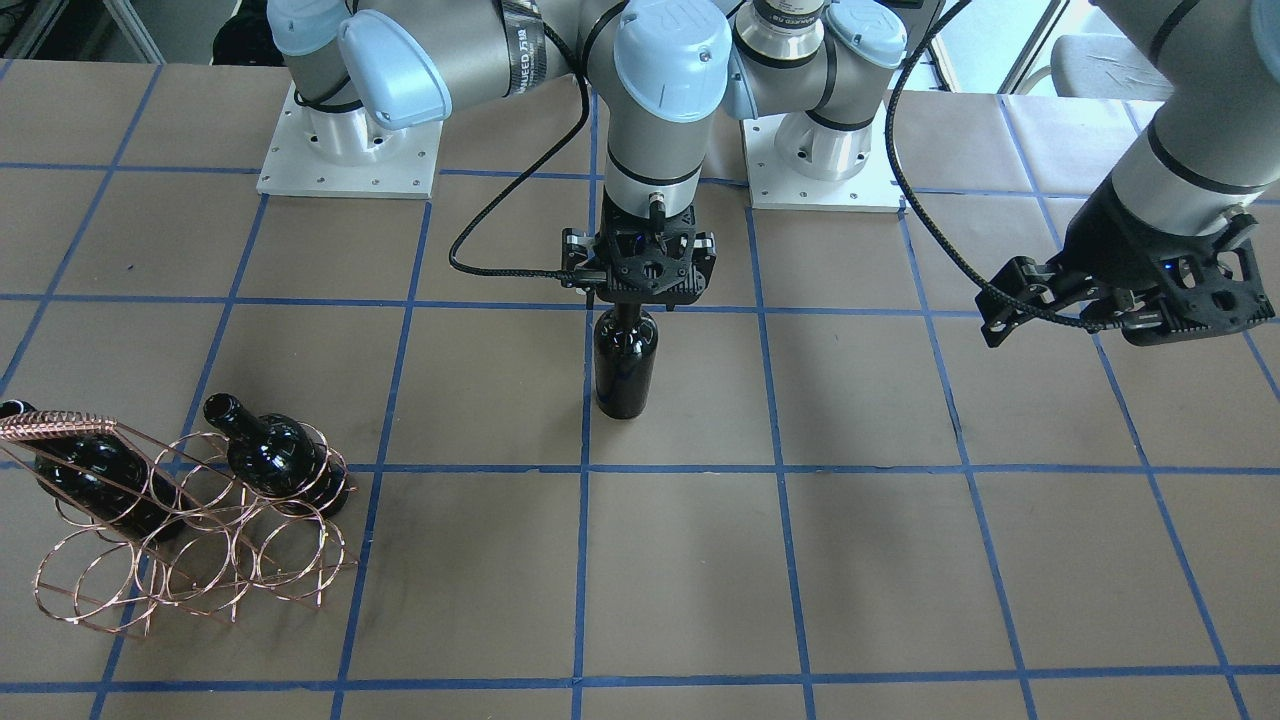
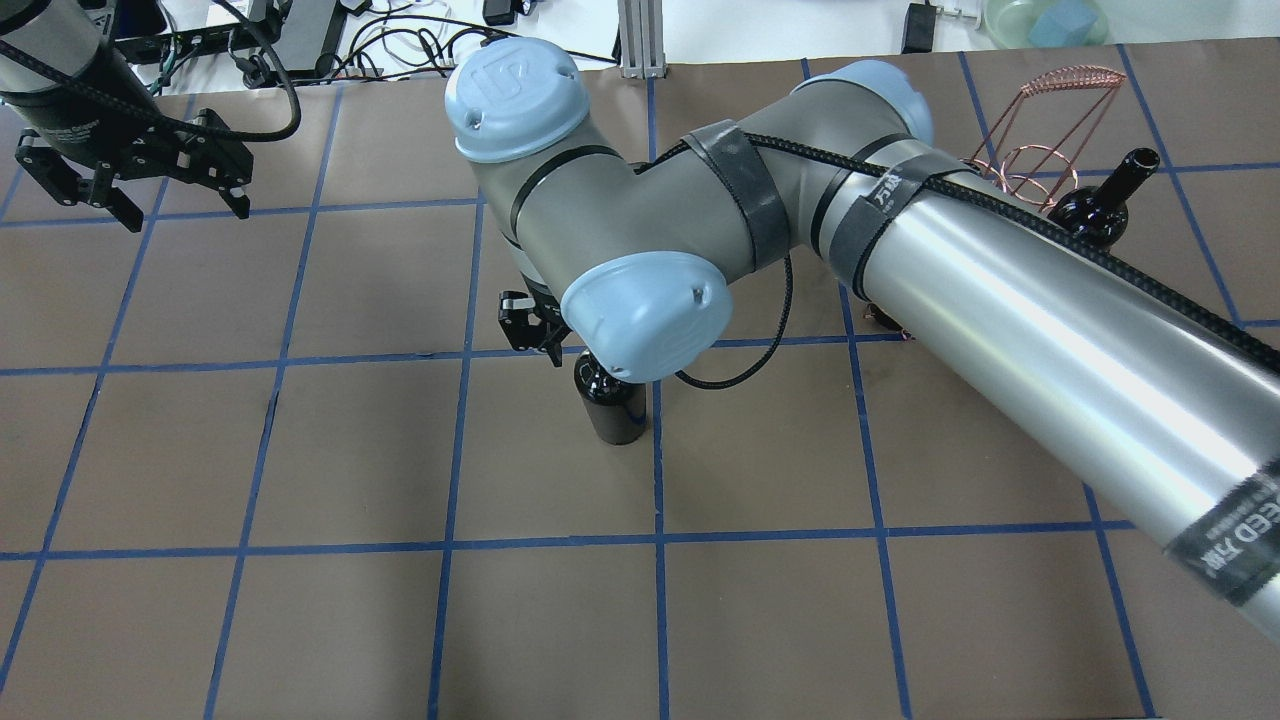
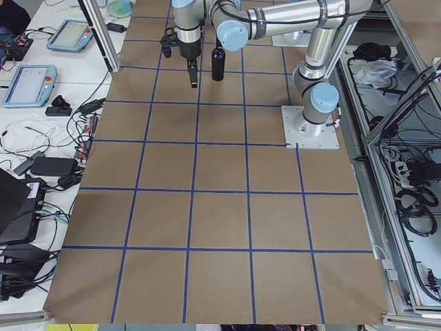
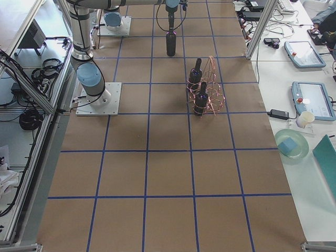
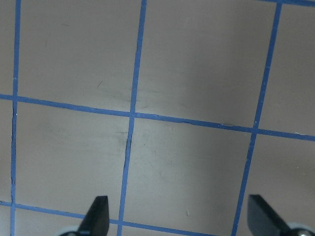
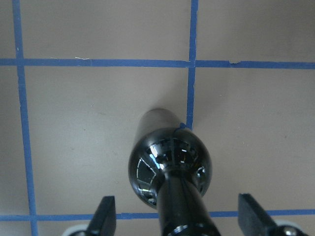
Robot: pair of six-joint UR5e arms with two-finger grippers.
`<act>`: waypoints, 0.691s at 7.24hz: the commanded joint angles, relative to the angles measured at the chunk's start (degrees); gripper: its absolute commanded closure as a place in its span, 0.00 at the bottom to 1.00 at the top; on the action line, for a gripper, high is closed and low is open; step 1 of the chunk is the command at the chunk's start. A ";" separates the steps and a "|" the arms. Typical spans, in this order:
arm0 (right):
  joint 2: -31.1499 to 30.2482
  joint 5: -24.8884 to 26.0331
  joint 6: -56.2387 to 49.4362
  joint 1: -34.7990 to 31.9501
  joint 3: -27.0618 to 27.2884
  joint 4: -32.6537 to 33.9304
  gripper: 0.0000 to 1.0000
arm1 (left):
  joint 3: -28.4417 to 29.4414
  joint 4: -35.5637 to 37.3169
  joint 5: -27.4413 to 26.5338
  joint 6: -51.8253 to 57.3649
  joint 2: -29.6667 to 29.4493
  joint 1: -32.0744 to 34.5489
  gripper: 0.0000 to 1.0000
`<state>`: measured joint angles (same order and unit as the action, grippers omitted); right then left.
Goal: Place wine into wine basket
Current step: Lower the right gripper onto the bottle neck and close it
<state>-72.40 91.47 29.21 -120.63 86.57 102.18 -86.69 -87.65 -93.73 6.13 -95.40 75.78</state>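
The wine is a glossy near-black bottle standing upright on the table near its middle; it also shows in the overhead view. My right gripper hangs straight above it. In the right wrist view the gripper is open, its fingertips wide apart on either side of the bottle neck, not touching it. The wine basket, a copper wire rack, stands at my far right. My left gripper is open and empty above bare table, with its fingertips spread.
Two other dark bottles lie in the wine basket's rings. My right arm's long link spans the table toward the basket. Both arm bases stand at the table's robot side. Blue tape lines grid the brown tabletop.
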 commanded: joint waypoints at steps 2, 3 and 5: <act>-0.11 -0.06 -1.34 0.57 0.17 1.53 0.25 | -0.94 0.02 0.39 0.02 0.12 0.07 0.00; -0.11 -0.06 -1.26 0.74 0.17 1.53 0.31 | -0.94 0.02 0.13 0.02 0.12 -0.01 0.00; -0.45 -0.24 -1.26 1.27 0.17 1.27 0.33 | -0.94 0.02 0.30 0.02 0.30 0.07 0.00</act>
<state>-72.62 91.33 27.97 -119.72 86.74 103.57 -87.60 -87.66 -93.54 6.15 -95.19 75.82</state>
